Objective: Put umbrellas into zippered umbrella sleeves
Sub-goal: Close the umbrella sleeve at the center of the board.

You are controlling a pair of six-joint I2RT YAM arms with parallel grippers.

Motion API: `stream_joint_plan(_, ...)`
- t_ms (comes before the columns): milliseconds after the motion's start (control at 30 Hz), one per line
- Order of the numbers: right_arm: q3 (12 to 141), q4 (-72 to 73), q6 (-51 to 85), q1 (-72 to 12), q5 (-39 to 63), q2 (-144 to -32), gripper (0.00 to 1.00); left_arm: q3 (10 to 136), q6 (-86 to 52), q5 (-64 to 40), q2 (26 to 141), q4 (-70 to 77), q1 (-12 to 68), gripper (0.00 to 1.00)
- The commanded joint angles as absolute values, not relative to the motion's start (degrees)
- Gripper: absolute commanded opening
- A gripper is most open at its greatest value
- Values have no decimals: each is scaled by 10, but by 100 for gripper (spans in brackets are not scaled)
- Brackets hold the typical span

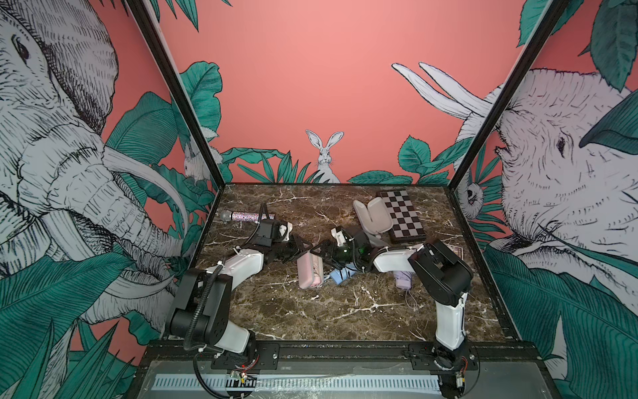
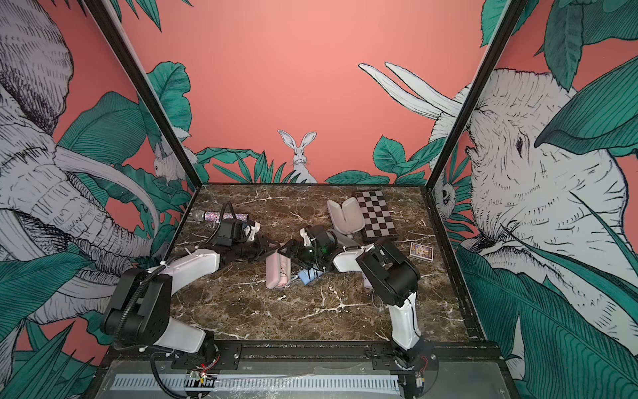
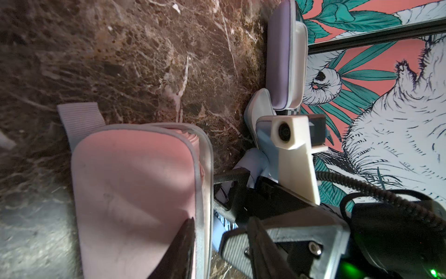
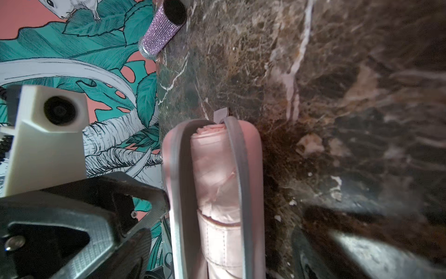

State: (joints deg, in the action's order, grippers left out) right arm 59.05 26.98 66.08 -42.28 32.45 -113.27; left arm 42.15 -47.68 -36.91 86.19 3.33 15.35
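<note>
You're at the closing step for the pink sleeve [image 1: 310, 274]: the pink umbrella [image 4: 217, 174] lies inside, between its gaping shells. Your left end effector [image 3: 220, 225] straddles the sleeve's rim; clamped or not, I can't tell. Your right end effector [image 1: 322, 251] stands apart, with the sleeve just ahead of it. Next, I'd judge, press the shells together, then find the zip pull.

Soft even light, sheen on the table [image 3: 29, 229]; top views bow outward, wrist close-ups blur.

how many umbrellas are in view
3: pink umbrella inside the pink case; blue umbrella beside it, under the right arm; lilac umbrella beside that arm. More could be hidden.
</note>
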Motion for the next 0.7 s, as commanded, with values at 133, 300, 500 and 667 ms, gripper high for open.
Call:
stream_joint_plan(133, 603, 205, 626, -446, 309, -1132, 92, 407, -512, -365, 896, 92, 153, 34)
stream_joint_plan(300, 614, 190, 615, -461, 302, -1148, 92, 417, -514, -370, 910, 95, 153, 34)
stream_joint_plan(500, 649, 43, 528, -461, 248, -1139, 88, 451, -478, -372, 866, 18, 139, 38)
stream_joint_plan(667, 690, -39, 485, -460, 232, -1153, 80, 482, -432, -357, 793, -89, 103, 48)
